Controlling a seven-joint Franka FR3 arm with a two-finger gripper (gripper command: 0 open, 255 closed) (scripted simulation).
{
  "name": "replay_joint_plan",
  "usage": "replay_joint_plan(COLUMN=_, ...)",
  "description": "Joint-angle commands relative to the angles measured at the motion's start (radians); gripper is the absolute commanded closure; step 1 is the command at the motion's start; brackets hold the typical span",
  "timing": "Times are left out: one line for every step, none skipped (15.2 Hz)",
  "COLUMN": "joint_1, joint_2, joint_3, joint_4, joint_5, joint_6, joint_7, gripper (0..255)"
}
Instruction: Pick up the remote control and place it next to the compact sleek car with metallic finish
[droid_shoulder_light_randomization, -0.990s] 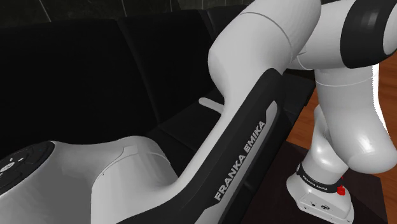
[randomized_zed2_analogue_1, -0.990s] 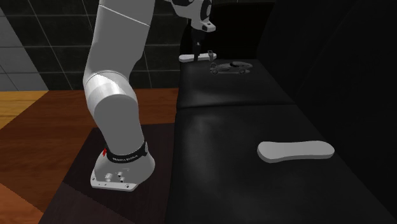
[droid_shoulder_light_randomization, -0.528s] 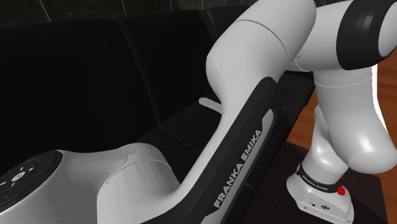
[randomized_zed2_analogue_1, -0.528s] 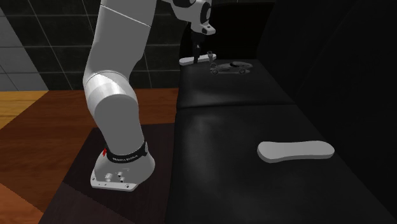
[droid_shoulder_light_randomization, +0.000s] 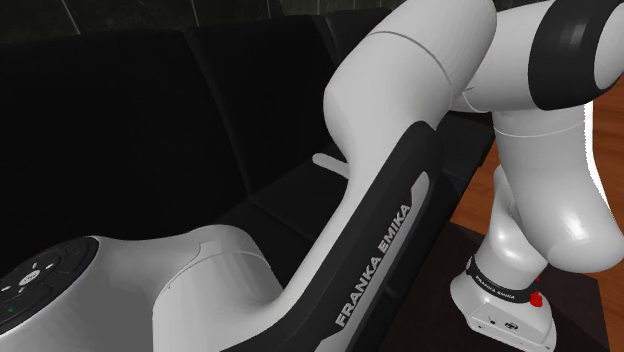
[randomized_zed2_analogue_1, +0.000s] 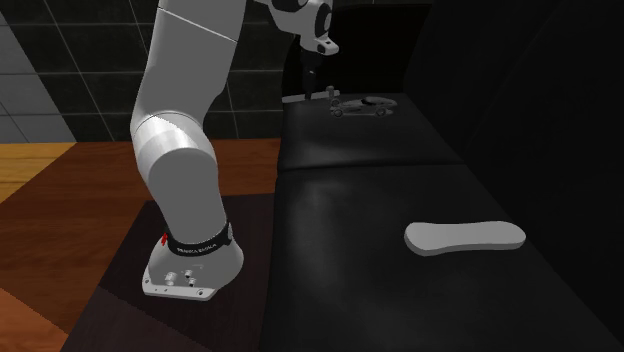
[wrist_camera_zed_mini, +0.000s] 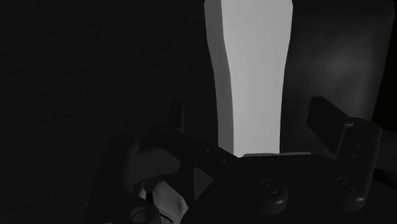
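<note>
- The remote (wrist_camera_zed_mini: 251, 70) is a long, flat, pale grey slab with rounded edges and a slight waist. It lies between the fingers of the end effector (wrist_camera_zed_mini: 249, 114) and stretches away ahead of it.
- The fingers stand apart on either side of the remote. As far as the dim wrist view lets me judge, neither touches it, so nothing is clamped.
- The remote seems to rest on the black sofa (randomized_zed2_analogue_1: 370, 200) seat directly under the end effector, with the car (randomized_zed2_analogue_1: 365, 108) just beside it.
- It probably handles as light and stiff, with a smooth shell that could slip.
- The best hold is likely across the narrow waist, near mid-length for balance.
- The car is small, low and dark, with a glossy sheen.
- The sofa cushion looks smooth and probably yields under pressure.
</note>
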Motion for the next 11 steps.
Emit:
replay_joint_plan(joint_1=-0.008, joint_2=-0.016, joint_3=0.007, joint_4=0.014, joint_5=0.011, joint_6=-0.027, joint_7=-0.007, gripper=0)
replay_joint_plan(joint_1=-0.015, joint_2=-0.03, joint_3=0.013, joint_4=0.029, joint_5=0.022, joint_6=-0.055, joint_7=-0.014, gripper=0)
replay_joint_plan(joint_1=-0.021, joint_2=-0.044, joint_3=0.019, joint_4=0.046, joint_5=0.032, joint_6=-0.083, joint_7=-0.02, gripper=0)
replay_joint_plan(joint_1=-0.025, joint_2=-0.054, joint_3=0.022, joint_4=0.06, joint_5=0.039, joint_6=-0.105, joint_7=-0.025, gripper=0)
replay_joint_plan(joint_1=-0.025, joint_2=-0.054, joint_3=0.022, joint_4=0.06, joint_5=0.039, joint_6=-0.105, joint_7=-0.025, gripper=0)
replay_joint_plan(joint_1=-0.025, joint_2=-0.054, joint_3=0.022, joint_4=0.06, joint_5=0.039, joint_6=-0.105, joint_7=-0.025, gripper=0)
replay_joint_plan(joint_1=-0.025, joint_2=-0.054, joint_3=0.022, joint_4=0.06, joint_5=0.039, joint_6=-0.105, joint_7=-0.025, gripper=0)
replay_joint_plan(joint_1=-0.025, joint_2=-0.054, joint_3=0.022, joint_4=0.06, joint_5=0.039, joint_6=-0.105, joint_7=-0.025, gripper=0)
replay_joint_plan(joint_1=-0.025, joint_2=-0.054, joint_3=0.022, joint_4=0.06, joint_5=0.039, joint_6=-0.105, joint_7=-0.025, gripper=0)
replay_joint_plan(joint_1=-0.025, joint_2=-0.054, joint_3=0.022, joint_4=0.06, joint_5=0.039, joint_6=-0.105, joint_7=-0.025, gripper=0)
replay_joint_plan(joint_1=-0.025, joint_2=-0.054, joint_3=0.022, joint_4=0.06, joint_5=0.039, joint_6=-0.105, joint_7=-0.025, gripper=0)
